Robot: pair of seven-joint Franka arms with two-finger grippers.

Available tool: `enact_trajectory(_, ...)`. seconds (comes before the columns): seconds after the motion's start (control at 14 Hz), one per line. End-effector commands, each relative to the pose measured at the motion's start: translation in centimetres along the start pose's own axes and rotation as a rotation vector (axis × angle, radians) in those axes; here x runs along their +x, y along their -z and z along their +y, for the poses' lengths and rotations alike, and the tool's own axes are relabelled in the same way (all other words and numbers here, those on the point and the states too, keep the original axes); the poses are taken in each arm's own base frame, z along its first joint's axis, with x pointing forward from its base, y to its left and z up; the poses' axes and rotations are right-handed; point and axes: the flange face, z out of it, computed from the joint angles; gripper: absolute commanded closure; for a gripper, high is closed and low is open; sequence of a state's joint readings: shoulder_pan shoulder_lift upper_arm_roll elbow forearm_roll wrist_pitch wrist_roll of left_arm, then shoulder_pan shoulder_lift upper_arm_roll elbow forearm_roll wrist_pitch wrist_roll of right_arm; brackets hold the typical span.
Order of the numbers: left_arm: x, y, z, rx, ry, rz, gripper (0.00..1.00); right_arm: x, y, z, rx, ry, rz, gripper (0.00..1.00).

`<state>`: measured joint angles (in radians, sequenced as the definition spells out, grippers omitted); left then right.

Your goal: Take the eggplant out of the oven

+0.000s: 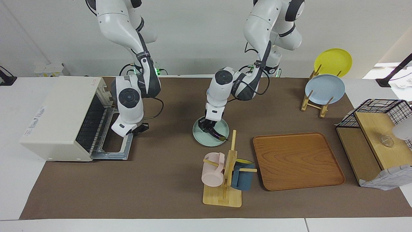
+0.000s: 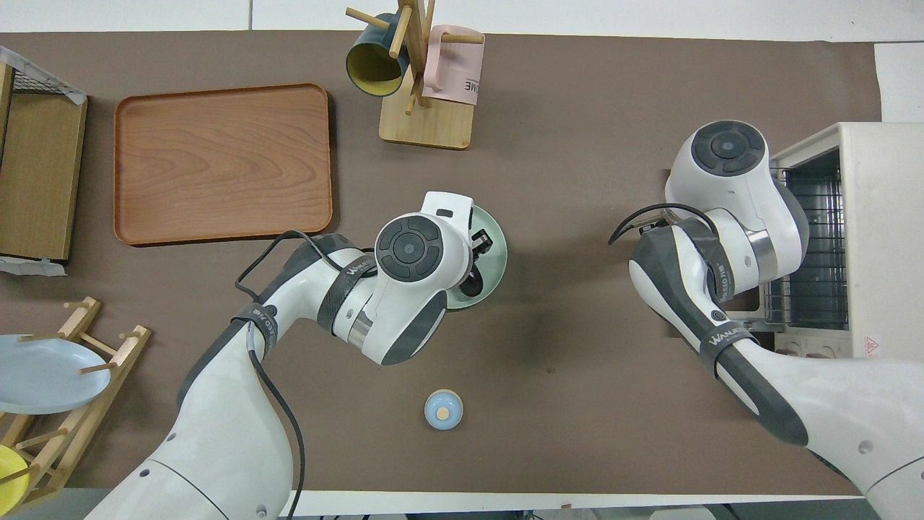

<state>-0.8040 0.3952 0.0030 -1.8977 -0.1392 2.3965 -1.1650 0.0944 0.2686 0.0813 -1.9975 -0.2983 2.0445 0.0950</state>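
The eggplant [image 1: 218, 135] is a slim dark purple piece lying low on the round mint-green plate [image 1: 200, 134] in the middle of the table, its tip pointing away from the robots. My left gripper [image 1: 208, 127] is down on the plate and shut on the eggplant's nearer end. In the overhead view my left wrist hides part of the eggplant, and its dark rounded end and the plate's right part show. The cream-white oven [image 1: 61, 112] stands at the right arm's end with its door [image 1: 113, 154] dropped open. My right gripper [image 1: 136, 130] hangs over the open door.
A wooden mug tree [image 1: 225, 180] with a pink and a blue mug stands just farther from the robots than the plate. A wooden tray [image 1: 297, 161] lies beside it. A plate rack [image 1: 317, 103] and a shelf with a wire basket [image 1: 379, 112] are at the left arm's end. A small blue knob-like piece [image 2: 443, 409] lies nearer to the robots.
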Motion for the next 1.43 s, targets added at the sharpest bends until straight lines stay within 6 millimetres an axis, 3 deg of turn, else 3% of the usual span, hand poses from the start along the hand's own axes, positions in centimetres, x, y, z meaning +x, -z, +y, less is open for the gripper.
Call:
enact_trajectory(0.0, 1.5, 1.6, -0.4, 0.086, -0.076, 0.030, 1.00, 0.6, 3.6, 4.6, -0.073, 0.090, -0.040, 0.99)
enact_trajectory(0.07, 3.5, 4.1, -1.7, 0.104, -0.093, 0.045, 1.00, 0.6, 5.0, 5.7, -0.070, 0.117, -0.045, 0.99)
enact_trajectory(0.21, 10.4, 9.9, -7.0, 0.139, -0.144, 0.016, 1.00, -0.5, 7.5, 8.3, -0.063, 0.121, -0.037, 0.98)
enact_trajectory(0.36, 16.4, 11.0, -10.8, 0.135, -0.186, 0.018, 1.00, -2.8, 9.3, 11.1, -0.028, 0.122, -0.048, 0.98)
enact_trajectory(0.43, 20.5, 11.5, -13.3, 0.109, -0.219, 0.045, 1.00, -3.9, 10.3, 12.5, -0.004, 0.123, -0.043, 0.97)
enact_trajectory(0.5, 23.5, 11.8, -15.7, 0.091, -0.290, 0.069, 1.00, -5.2, 10.8, 14.2, 0.013, 0.120, -0.054, 0.92)
enact_trajectory(0.57, 25.8, 11.1, -17.9, 0.095, -0.356, 0.066, 1.00, -6.2, 11.9, 15.1, 0.030, 0.111, -0.044, 0.78)
enact_trajectory(0.64, 27.7, 10.3, -19.5, 0.094, -0.415, 0.073, 1.00, -7.3, 13.3, 15.7, 0.038, 0.093, -0.027, 0.54)
enact_trajectory(0.71, 29.4, 9.5, -20.5, 0.092, -0.462, 0.089, 1.00, -8.8, 14.9, 16.7, 0.067, 0.057, -0.001, 0.12)
enact_trajectory(0.79, 30.9, 9.2, -21.9, 0.092, -0.468, 0.103, 1.00, -10.2, 17.3, 17.2, 0.123, 0.019, 0.056, 0.00)
enact_trajectory(0.86, 31.4, 9.4, -22.5, 0.095, -0.488, 0.108, 0.95, -12.0, 21.2, 18.0, 0.188, -0.026, 0.137, 0.00)
enact_trajectory(0.93, 31.1, 9.3, -22.2, 0.108, -0.506, 0.107, 0.45, -13.1, 24.2, 18.5, 0.228, -0.045, 0.153, 0.00)
enact_trajectory(1.0, 30.9, 9.5, -21.8, 0.114, -0.517, 0.110, 0.09, -13.8, 26.6, 19.1, 0.245, -0.071, 0.143, 0.00)
enact_trajectory(1.07, 31.4, 10.3, -22.2, 0.104, -0.503, 0.130, 0.00, -14.0, 27.8, 19.2, 0.270, -0.096, 0.115, 0.00)
enact_trajectory(1.21, 31.9, 12.4, -23.0, 0.095, -0.472, 0.144, 0.00, -14.3, 28.6, 18.8, 0.301, -0.147, 0.075, 0.00)
enact_trajectory(1.29, 31.2, 13.9, -23.2, 0.102, -0.435, 0.125, 0.00, -14.5, 28.7, 18.2, 0.302, -0.142, 0.058, 0.00)
enact_trajectory(1.36, 30.3, 16.6, -23.9, 0.127, -0.422, 0.070, 0.00, -14.5, 28.7, 17.8, 0.298, -0.136, 0.054, 0.00)
